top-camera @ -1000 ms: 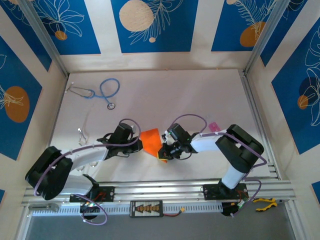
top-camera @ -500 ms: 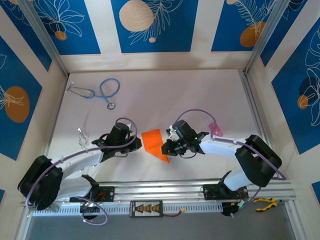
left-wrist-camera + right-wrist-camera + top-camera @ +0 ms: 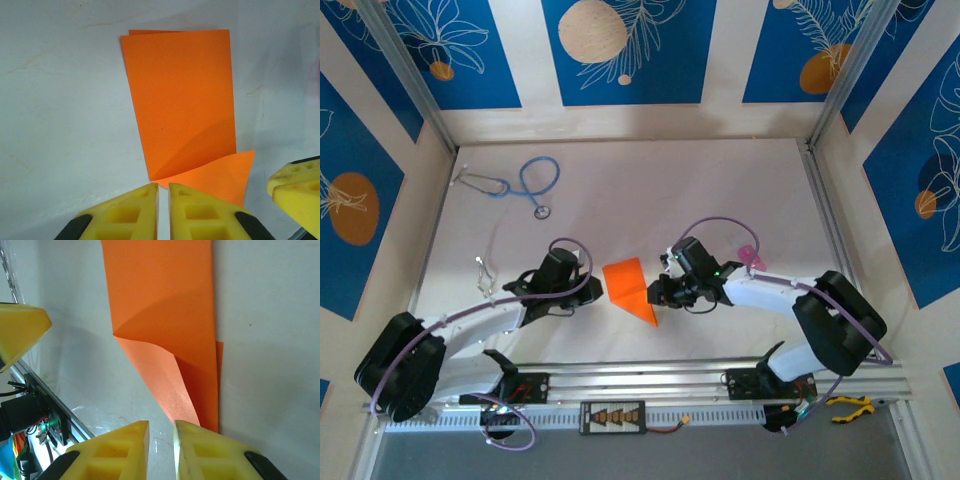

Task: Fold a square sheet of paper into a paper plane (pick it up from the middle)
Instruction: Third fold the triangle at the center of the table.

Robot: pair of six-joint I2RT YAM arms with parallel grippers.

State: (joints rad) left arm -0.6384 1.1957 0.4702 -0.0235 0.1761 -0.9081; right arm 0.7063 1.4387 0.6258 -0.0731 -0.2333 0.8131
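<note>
The square sheet of paper (image 3: 628, 285), folded in half with one corner flap curling up, lies on the worktop (image 3: 660, 190) between our two arms. We judge it featherlight, floppy and quick to skid or crease, so we would pinch the raised flap. Our left pincer (image 3: 163, 189) is barely parted and empty; the right pincer (image 3: 161, 427) is slightly wider and also empty.

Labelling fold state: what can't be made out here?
- Top external: the orange paper meets the right gripper at its right edge; contact unclear.
- Left wrist: the folded flap's near end runs behind a finger of the left gripper.
- Right wrist: the paper's far end is cut by the top edge.
- Top external: small pink thing, too small to identify.
</note>
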